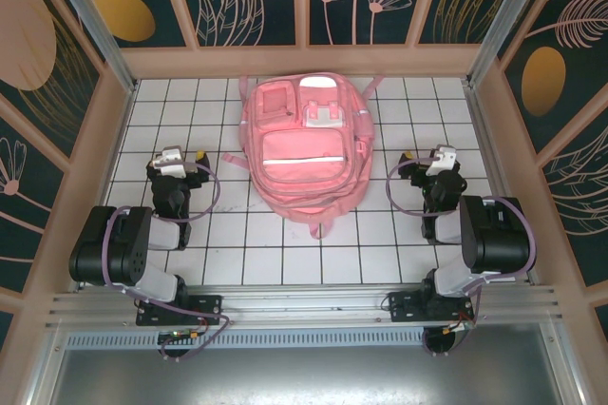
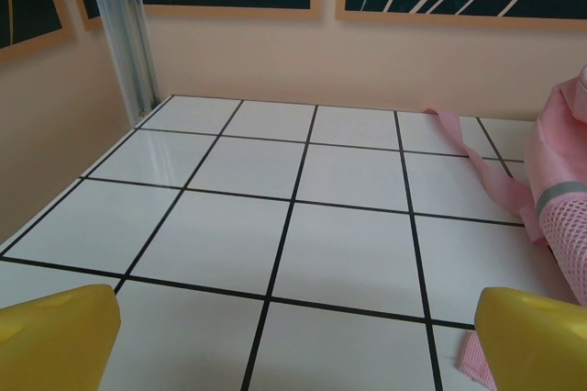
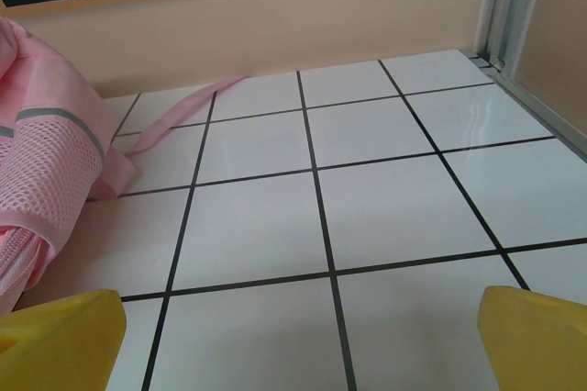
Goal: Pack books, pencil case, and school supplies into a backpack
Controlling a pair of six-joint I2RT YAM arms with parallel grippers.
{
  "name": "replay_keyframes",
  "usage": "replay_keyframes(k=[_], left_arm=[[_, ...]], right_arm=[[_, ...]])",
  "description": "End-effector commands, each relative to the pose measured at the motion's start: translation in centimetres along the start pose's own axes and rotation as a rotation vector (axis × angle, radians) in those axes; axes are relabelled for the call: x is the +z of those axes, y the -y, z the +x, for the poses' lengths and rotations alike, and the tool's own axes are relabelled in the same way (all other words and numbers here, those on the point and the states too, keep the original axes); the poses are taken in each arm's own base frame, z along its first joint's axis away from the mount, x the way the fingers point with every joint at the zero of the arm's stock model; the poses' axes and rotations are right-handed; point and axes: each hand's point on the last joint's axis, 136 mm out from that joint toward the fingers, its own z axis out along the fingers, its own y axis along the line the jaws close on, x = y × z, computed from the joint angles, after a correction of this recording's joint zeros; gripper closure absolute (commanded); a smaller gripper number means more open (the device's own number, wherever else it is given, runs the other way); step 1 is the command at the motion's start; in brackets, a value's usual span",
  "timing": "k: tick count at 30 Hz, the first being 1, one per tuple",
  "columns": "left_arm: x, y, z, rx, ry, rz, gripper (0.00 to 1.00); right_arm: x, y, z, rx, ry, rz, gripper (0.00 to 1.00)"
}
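Observation:
The pink backpack lies flat in the middle of the white tiled table, front pockets up, silvery stripe across it. Its mesh side pocket and a strap show at the right edge of the left wrist view and at the left edge of the right wrist view. My left gripper rests left of the backpack, open, with bare tile between its yellow fingertips. My right gripper rests right of it, also open over bare tile. The books, the pencil case and the school supplies are out of view.
Peach walls with dark leaf-patterned panels close off the table on three sides. Aluminium posts stand at the far left corner and far right corner. A loose pink strap trails across the tiles beside the backpack.

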Motion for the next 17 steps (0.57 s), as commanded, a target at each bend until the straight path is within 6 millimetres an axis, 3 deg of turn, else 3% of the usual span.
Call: replay_keyframes(k=[1,17], left_arm=[[0.18,-0.12,-0.93,-0.018,0.031,-0.002,0.01],[0.24,-0.13,-0.93,-0.021,0.029,0.003,0.01]], right_arm=[[0.02,-0.25,-0.99,-0.002,0.036,-0.005,0.01],[0.01,-0.26,-0.97,-0.005,0.036,-0.001,0.01]])
